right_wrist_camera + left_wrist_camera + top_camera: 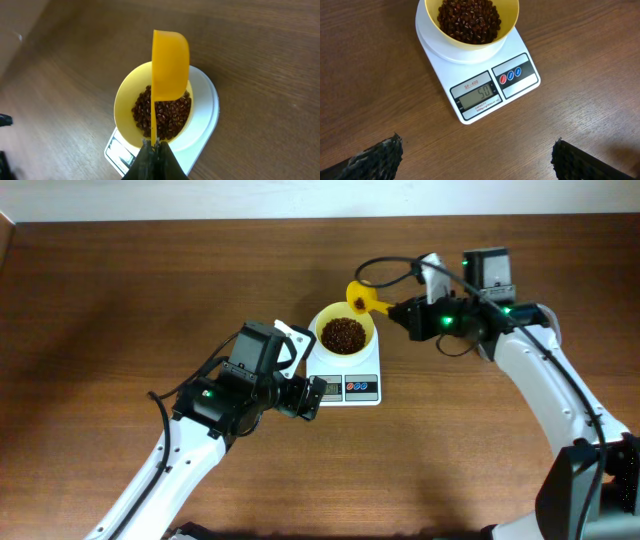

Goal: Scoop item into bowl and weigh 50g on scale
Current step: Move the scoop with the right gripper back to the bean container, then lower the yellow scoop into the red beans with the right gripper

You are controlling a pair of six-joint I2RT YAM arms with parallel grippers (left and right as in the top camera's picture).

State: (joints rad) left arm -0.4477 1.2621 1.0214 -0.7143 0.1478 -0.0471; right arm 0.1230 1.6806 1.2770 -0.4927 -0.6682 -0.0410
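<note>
With the scale (481,84) showing 50, the right hand (154,145), gripping the scoop (170,62), should pull clear without dropping beans (468,20) into the bowl (508,31); left hand (477,150) open.

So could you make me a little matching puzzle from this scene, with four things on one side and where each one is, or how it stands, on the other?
Things:
1. beans
2. bowl
3. scoop
4. left end effector

Places or states:
a. open, holding nothing
b. sitting on the scale
c. pinched in the right end effector
d. heaped inside the bowl

Pairs: 1-d, 2-b, 3-c, 4-a
</note>
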